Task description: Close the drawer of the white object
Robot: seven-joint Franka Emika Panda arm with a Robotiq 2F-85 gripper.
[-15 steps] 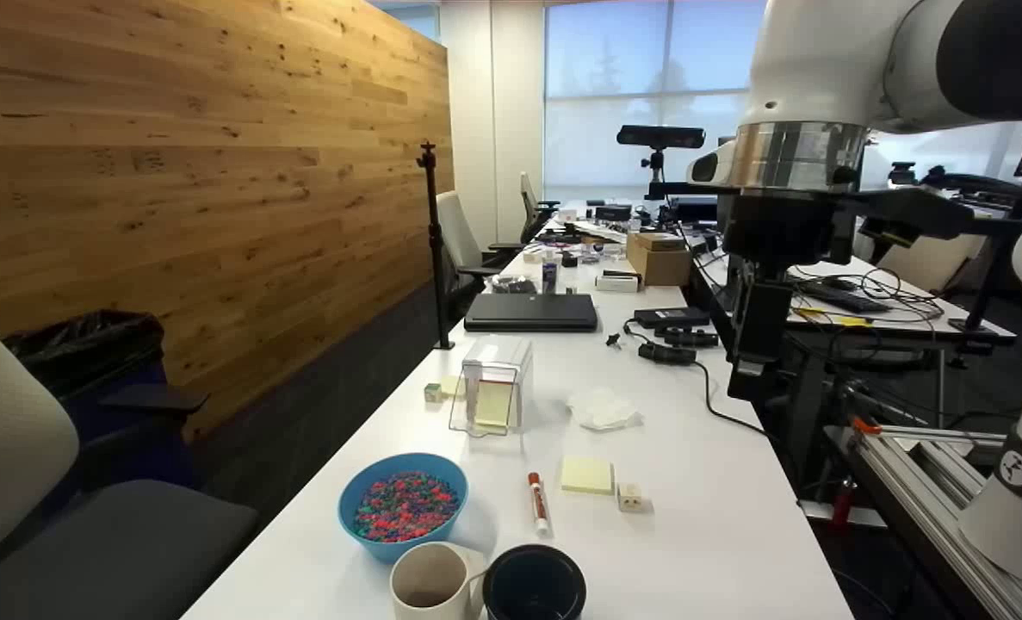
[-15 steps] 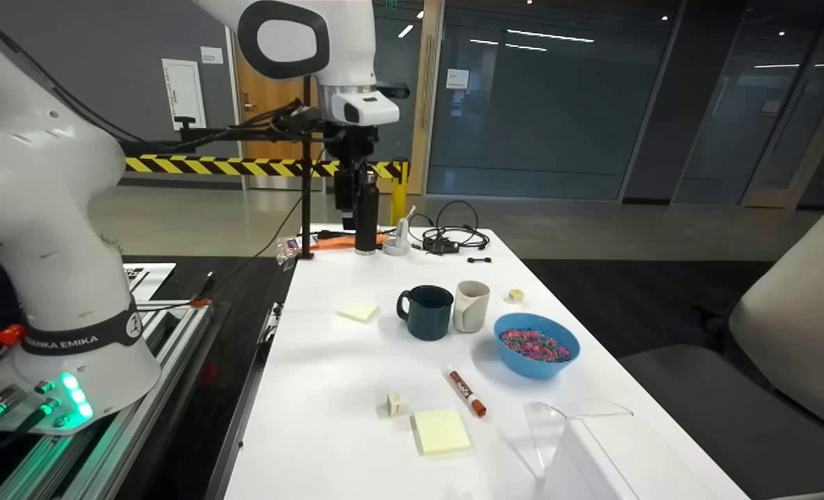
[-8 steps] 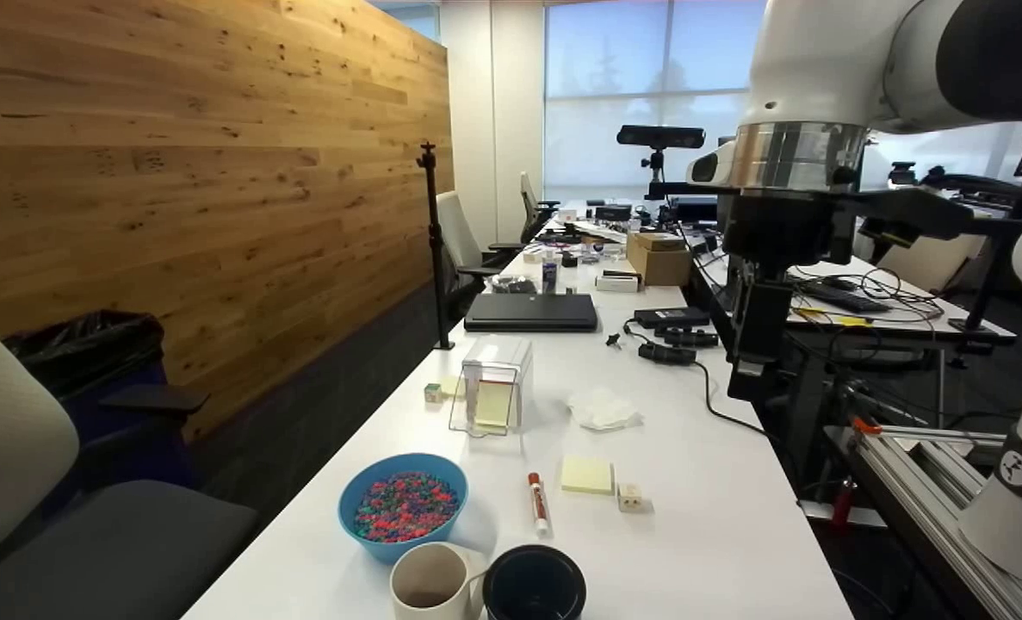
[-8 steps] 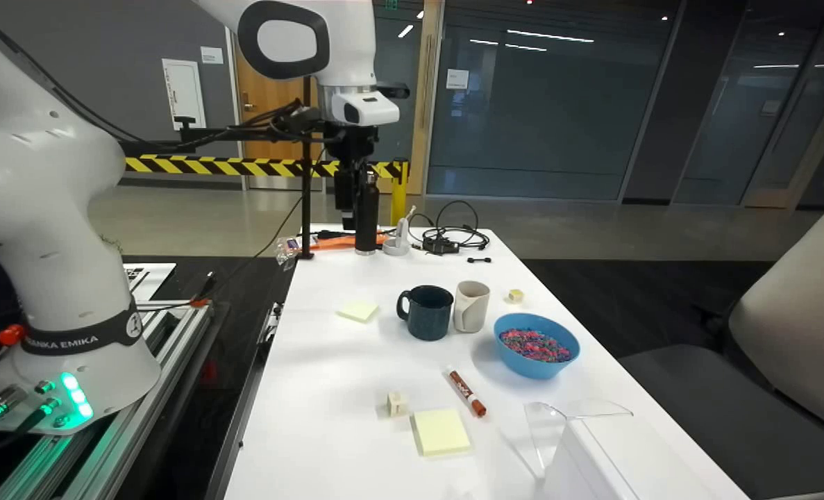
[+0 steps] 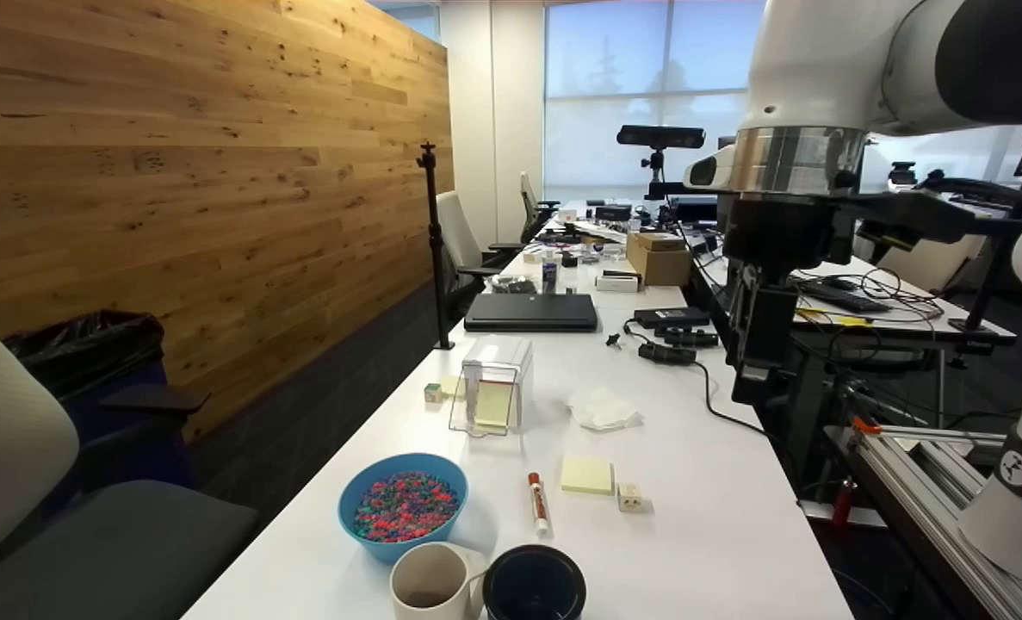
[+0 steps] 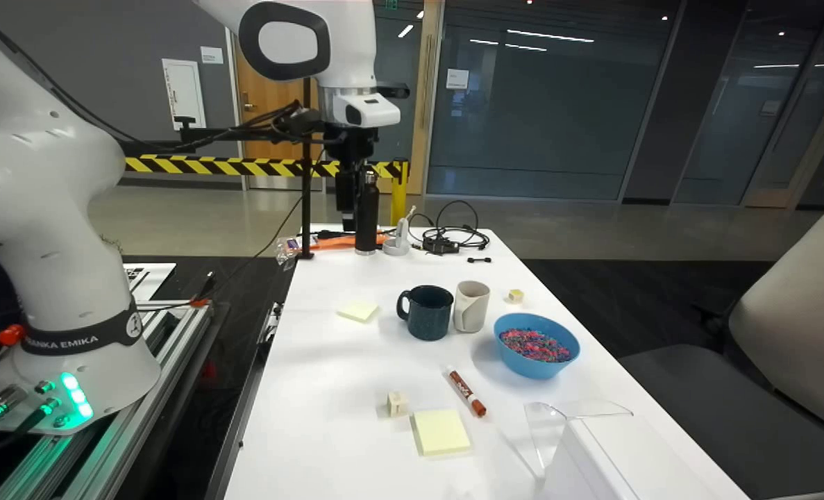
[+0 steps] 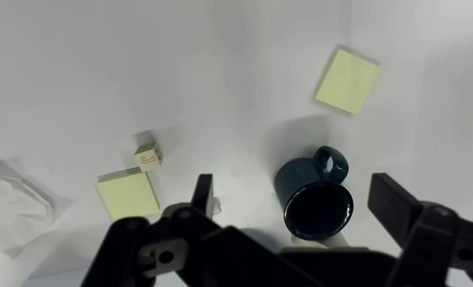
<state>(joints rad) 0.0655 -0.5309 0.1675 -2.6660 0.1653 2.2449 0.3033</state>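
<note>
Across the tabletop (image 5: 717, 534) from the claw (image 7: 292, 187), whose jaws stand apart, sits the white box (image 5: 500, 350); its clear-fronted drawer (image 5: 467, 403) juts toward the blue bowl (image 6: 523, 367), so the closing push should likely run lengthwise, away from that bowl.

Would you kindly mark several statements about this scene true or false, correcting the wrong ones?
1. The dark mug stands beside the cream mug. True.
2. The gripper holds the dark mug. False: its jaws stand apart, holding nothing.
3. The drawer juts out from the white object. True.
4. The blue bowl is empty. False: it contains small multicoloured pieces.
5. A crumpled white sheet lies on the table. True.
6. The marker stands upright. False: it lies flat on the table.
</note>
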